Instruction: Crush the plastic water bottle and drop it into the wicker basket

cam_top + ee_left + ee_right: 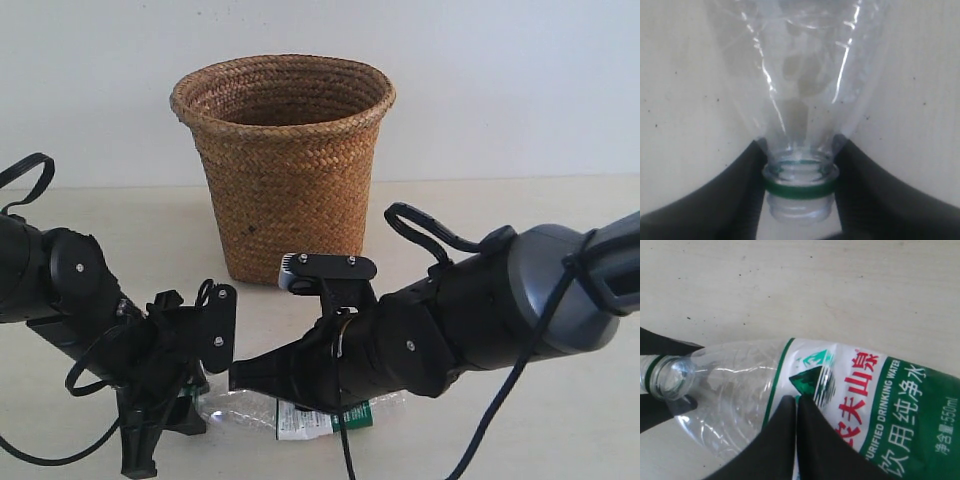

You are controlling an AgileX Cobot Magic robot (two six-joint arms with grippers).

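2 arms: both black, reaching in low over a pale table, 1 from each side of the exterior view.
Bottle: the bottle lies on its side on the table at the front of the scene, between the 2 grippers.
Bottle details: clear plastic with creases in its wall, and an open mouth with a green ring round the neck. The white-and-green label has red characters and the printed words "PURIFIED DRINKING WATER".
Basket: the basket stands upright on the table behind the bottle, in the middle of the exterior view. It is brown and woven, with a wide round rim above a narrower base, and there is bare table between it and the bottle.
Left gripper: the left gripper has its jaws clamped on the bottle's neck. 1 black finger presses each side, just above the green ring (the left wrist view shows this closely).
Right gripper: the right gripper has its jaws together, with only a thin sliver of light between the 2 fingers. Their tips lie against the bottle at the edge of the label, where the clear shoulder begins.
Background: a plain pale wall behind the table.
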